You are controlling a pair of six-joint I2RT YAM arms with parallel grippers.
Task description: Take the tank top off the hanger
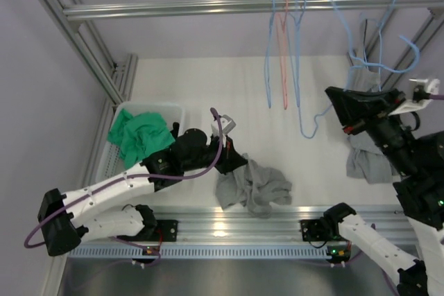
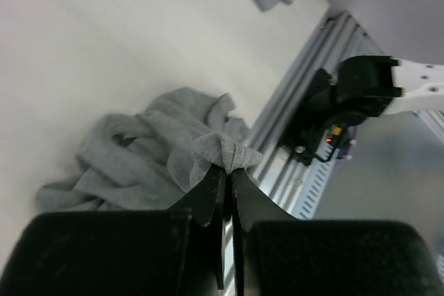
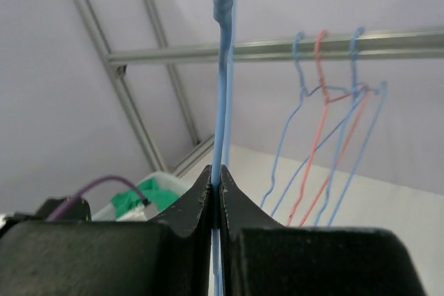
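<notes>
Shut tight, the left gripper (image 1: 234, 161) in the overhead view pinches the edge of the grey tank top (image 1: 257, 186), which lies in a soft rumpled heap on the white table (image 1: 180, 81) at lower centre, off any hanger. At the right edge, the right gripper (image 1: 331, 95) is closed on a thin blue wire hanger (image 1: 313, 124). Behind that arm is a second grey cloth (image 1: 366, 161). A white plastic basket (image 1: 177, 109) at left holds a crumpled green cloth (image 1: 139, 135). Blue and pink wire hangers (image 1: 283, 60) dangle from a ribbed metal rail (image 1: 173, 9) along the top.

From the left wrist, the black tapered fingers (image 2: 208, 199) meet on a small peaked fold of knit fabric; the rest of the garment spreads in loose folds at lower left.

From the right wrist, the wedge-shaped fingers (image 3: 198, 199) are pressed together on the blue wire, which runs straight up out of the frame.
</notes>
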